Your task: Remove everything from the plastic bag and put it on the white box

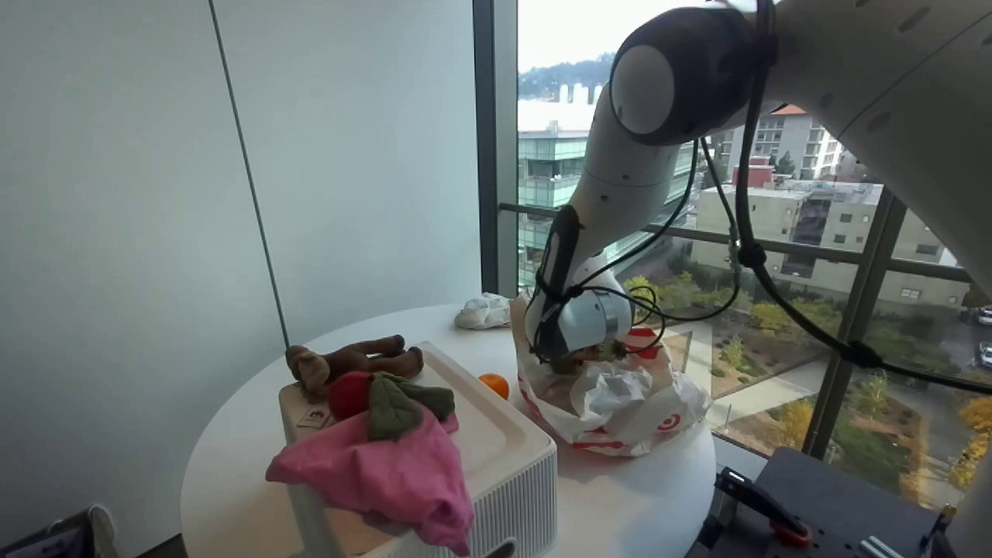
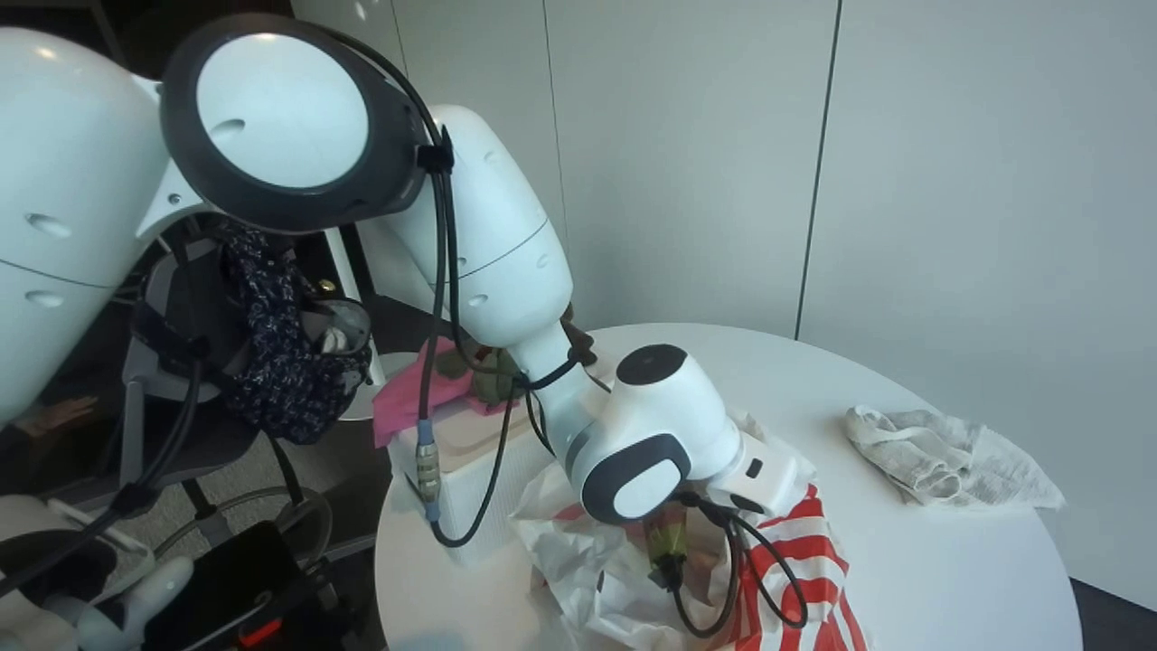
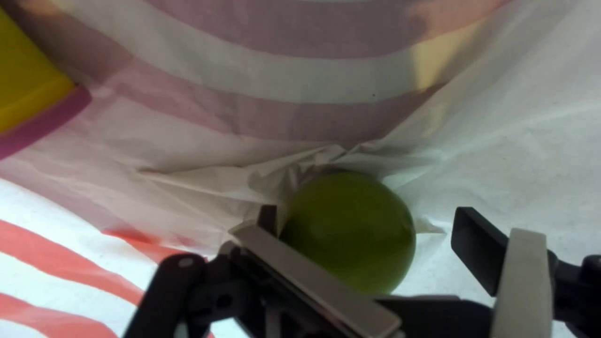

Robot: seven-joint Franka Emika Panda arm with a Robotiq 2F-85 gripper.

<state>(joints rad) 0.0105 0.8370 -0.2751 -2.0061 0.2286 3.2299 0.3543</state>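
The white plastic bag (image 1: pixel 643 422) with red marks stands open and crumpled on the round table, its stripes facing the camera in an exterior view (image 2: pixel 795 561). Inside it, a green round fruit (image 3: pixel 352 230) lies between the fingers of my gripper (image 3: pixel 371 234). The jaws are open: the left finger is close beside the fruit, while a gap shows before the right finger (image 3: pixel 479 249). A yellow thing with a magenta rim (image 3: pixel 28 89) shows at the wrist view's upper left. On the white box (image 1: pixel 515 488) rest a brown plush (image 1: pixel 364 360), a red item (image 1: pixel 349 395) and a pink cloth (image 1: pixel 387 473).
Dark green cloth pieces (image 1: pixel 395 411) lie over the pink cloth. An orange fruit (image 1: pixel 494 385) sits on the table between box and bag. Farther back is a crumpled whitish cloth (image 2: pixel 949 457). Cables (image 2: pixel 497 470) hang from the arm near the box and bag.
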